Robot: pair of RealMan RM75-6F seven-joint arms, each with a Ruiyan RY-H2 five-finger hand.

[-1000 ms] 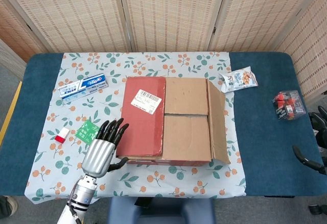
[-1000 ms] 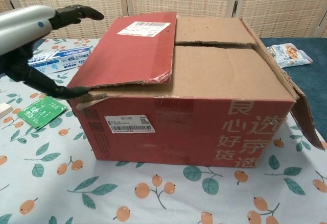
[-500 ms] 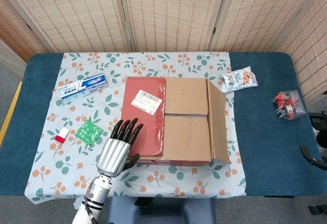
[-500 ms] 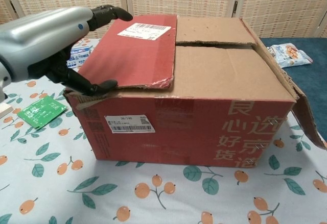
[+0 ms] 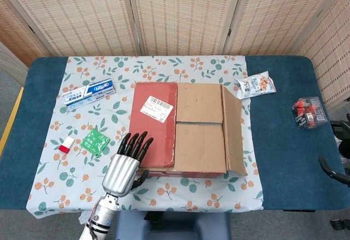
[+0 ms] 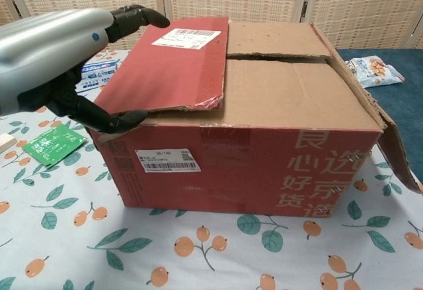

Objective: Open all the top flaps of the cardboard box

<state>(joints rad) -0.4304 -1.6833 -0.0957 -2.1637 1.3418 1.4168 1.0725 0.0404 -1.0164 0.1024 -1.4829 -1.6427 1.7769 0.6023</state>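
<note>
— Left hand (image 6: 59, 52) is at the box's (image 5: 180, 128) near left corner: my fingers (image 6: 135, 18) lie spread over the red flap (image 6: 168, 65), my thumb (image 6: 109, 119) is hooked under its front edge. I read that as a loose pinch on the flap, not a firm grip.

— Which way does the flap run from you?

— Its long edge runs away from me along the box's left side, and it hinges there, so I judge it must swing up and out to my left. The box sits mid-surface on the patterned cloth (image 5: 82, 185); two brown flaps (image 5: 199, 125) lie flat, the right flap (image 5: 235, 130) hangs open.

— And your right hand?

— Partly in view at the right edge, away from the box.
</note>
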